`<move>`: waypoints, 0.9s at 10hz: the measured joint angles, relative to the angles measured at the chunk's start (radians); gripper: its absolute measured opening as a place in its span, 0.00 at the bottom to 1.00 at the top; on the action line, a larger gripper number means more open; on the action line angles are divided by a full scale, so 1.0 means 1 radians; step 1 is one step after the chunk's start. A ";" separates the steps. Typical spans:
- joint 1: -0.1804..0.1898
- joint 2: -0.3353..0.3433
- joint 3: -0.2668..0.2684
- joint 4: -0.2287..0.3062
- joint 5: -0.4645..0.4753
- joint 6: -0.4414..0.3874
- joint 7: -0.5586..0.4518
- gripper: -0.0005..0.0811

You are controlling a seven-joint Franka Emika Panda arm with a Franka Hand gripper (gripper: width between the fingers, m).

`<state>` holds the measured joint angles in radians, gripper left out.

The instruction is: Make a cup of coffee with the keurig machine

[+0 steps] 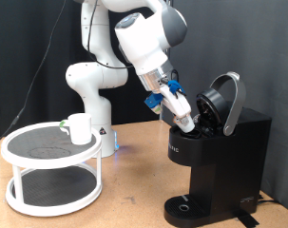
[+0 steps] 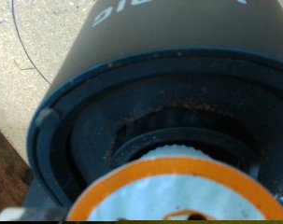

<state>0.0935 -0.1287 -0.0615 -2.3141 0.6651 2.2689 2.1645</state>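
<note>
The black keurig machine [image 1: 224, 152] stands at the exterior view's right with its rounded lid [image 1: 227, 100] hinged open. My gripper [image 1: 184, 114] reaches down at a slant into the open top and is shut on a small white pod [image 1: 188, 122]. In the wrist view the pod [image 2: 169, 196], orange-rimmed, fills the near edge just above the machine's round pod chamber [image 2: 169, 126], which has coffee specks on its rim. The white cup [image 1: 79, 128] stands upright on a round stand at the exterior view's left, far from the gripper. The machine's drip base [image 1: 186, 207] is bare.
The cup's round white two-tier stand [image 1: 50, 152] sits on the wooden table [image 1: 134, 180] at the left. The robot's white base [image 1: 91, 95] stands behind it. A thin black cable [image 2: 24, 56] lies on the table beside the machine.
</note>
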 joint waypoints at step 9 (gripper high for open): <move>0.000 0.006 0.025 -0.022 0.003 0.031 0.001 0.48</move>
<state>0.0936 -0.1230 -0.0362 -2.3361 0.6681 2.2996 2.1659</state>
